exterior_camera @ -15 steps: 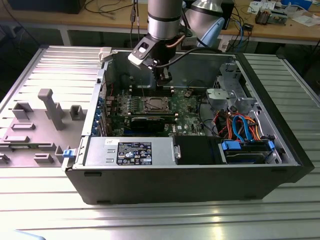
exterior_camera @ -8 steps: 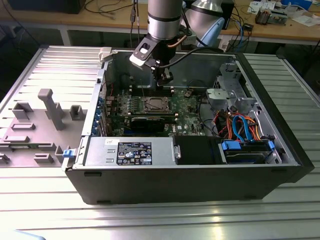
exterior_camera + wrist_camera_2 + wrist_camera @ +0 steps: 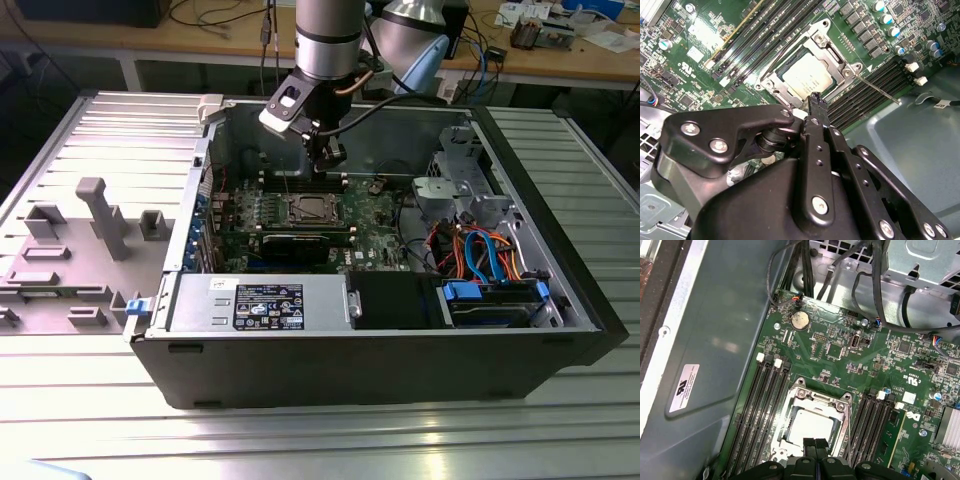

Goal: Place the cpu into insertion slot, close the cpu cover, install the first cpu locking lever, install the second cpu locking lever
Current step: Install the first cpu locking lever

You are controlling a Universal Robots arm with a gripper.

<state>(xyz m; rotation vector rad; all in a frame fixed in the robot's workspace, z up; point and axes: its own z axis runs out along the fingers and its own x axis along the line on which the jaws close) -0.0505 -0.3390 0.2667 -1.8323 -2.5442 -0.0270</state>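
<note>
The cpu (image 3: 807, 77) lies flat in the insertion slot (image 3: 765, 82) on the green board, silvery top up. The cpu cover (image 3: 817, 401) rests down around it as a silver frame. A thin metal lever rod (image 3: 875, 87) sticks out from one socket corner across the memory slots. My gripper (image 3: 815, 97) is shut, its black fingers pressed together with nothing between them. Its tip hovers just over the socket's edge, beside the cpu (image 3: 810, 427). In the exterior view the gripper (image 3: 327, 160) hangs inside the open case, above and just behind the socket (image 3: 310, 208).
Black memory slots (image 3: 765, 410) flank the socket on both sides. The case wall (image 3: 715, 340) stands close by. A drive cage (image 3: 455, 185) and coloured cables (image 3: 480, 250) fill the exterior view's right, with the power supply (image 3: 260, 300) in front and a black graphics card (image 3: 300, 245).
</note>
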